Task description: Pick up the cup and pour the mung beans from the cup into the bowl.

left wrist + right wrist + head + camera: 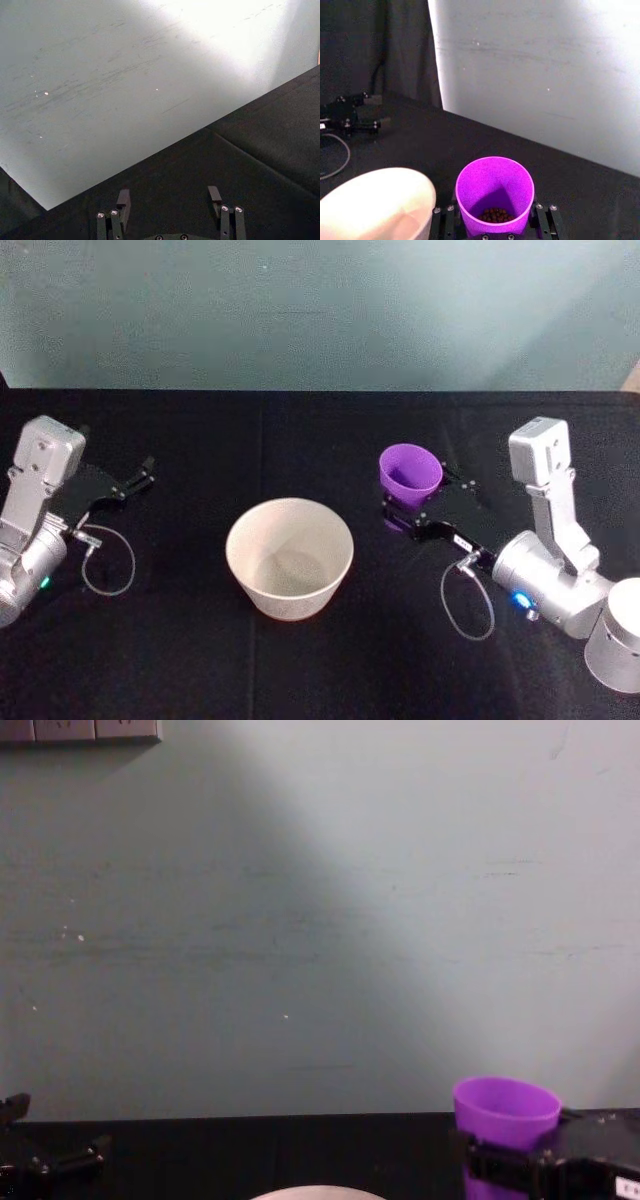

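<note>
The purple cup (410,472) stands right of the bowl (290,558), a wide whitish bowl at the table's middle that looks bare inside. My right gripper (406,508) is shut on the cup's lower part, with a finger on each side. In the right wrist view the cup (495,190) holds dark mung beans (495,215) at its bottom, and the bowl (375,202) sits close beside it. The chest view shows the cup (505,1108) upright in the right gripper (500,1165), with the bowl's rim (315,1192) at the lower edge. My left gripper (135,480) is parked open at the far left.
A black cloth covers the table (320,440), and a pale wall (320,310) stands behind it. A loose cable (470,605) loops near the right wrist and another cable (105,560) by the left arm. The left gripper's fingers (123,202) hold nothing.
</note>
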You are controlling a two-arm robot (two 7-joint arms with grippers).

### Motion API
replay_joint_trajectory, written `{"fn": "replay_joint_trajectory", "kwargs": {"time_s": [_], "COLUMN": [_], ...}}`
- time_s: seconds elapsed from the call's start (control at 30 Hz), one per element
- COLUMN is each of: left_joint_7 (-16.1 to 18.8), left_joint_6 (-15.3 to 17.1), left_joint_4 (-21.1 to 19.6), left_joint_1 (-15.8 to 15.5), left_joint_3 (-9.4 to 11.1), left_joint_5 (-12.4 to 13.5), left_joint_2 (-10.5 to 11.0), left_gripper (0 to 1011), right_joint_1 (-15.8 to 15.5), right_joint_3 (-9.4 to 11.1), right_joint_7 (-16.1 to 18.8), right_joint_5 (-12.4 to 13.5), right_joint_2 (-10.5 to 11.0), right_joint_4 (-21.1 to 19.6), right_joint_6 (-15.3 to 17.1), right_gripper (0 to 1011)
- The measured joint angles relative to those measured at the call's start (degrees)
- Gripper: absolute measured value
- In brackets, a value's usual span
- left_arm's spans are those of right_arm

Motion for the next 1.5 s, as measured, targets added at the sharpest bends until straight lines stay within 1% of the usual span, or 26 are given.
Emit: {"fn": "replay_joint_trajectory", "kwargs": {"time_s": [0.13, 0.33, 1.5], "left_joint_7": [0.0, 0.0, 0.0], "left_joint_6": [0.0, 0.0, 0.0], "left_joint_4": [0.0, 0.0, 0.0], "left_joint_1": [0.0, 0.0, 0.0], "left_joint_3": [0.0, 0.0, 0.0], "left_joint_5": [0.0, 0.0, 0.0], "left_joint_2": [0.0, 0.0, 0.0], "left_gripper": [1000, 1000, 1000], "right_joint_1": [-0.3, -0.6, -0.5], "right_joint_3": [0.5, 0.6, 0.5], "right_joint_7": [-0.2, -0.3, -0.4], "right_joint_5": [0.5, 0.9, 0.8], "right_joint_2": [0.6, 0.9, 0.8], "right_joint_4": [-2.0, -2.8, -2.6], "right_joint_6": [0.8, 1.0, 0.9], "right_gripper": [729, 729, 729]}}
